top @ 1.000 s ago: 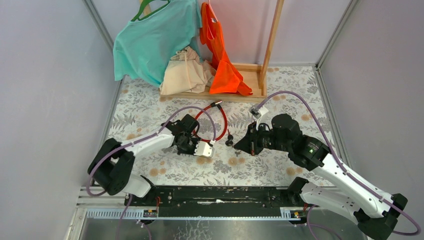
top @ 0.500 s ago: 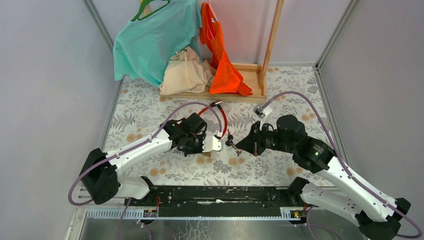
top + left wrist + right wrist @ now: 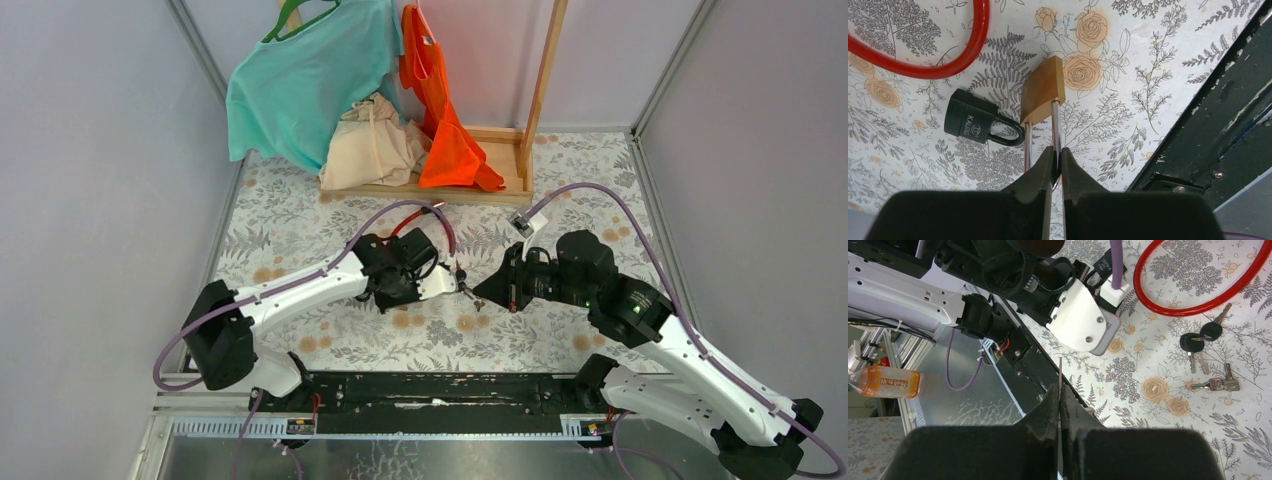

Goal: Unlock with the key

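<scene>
The left gripper (image 3: 1058, 156) pinches the steel shackle (image 3: 1055, 120) of a brass padlock (image 3: 1044, 89), held over the table's (image 3: 560, 170) middle, nearer its near edge. The right gripper (image 3: 1060, 401) clamps a thin key (image 3: 1060, 372). The padlock looks heavy, rigid and slick, and would likely swing unless braced by its body.

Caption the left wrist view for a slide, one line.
Left tool shut on the shackle of a brass padlock; a black padlock and red cable lie on the floral tablecloth.
</scene>
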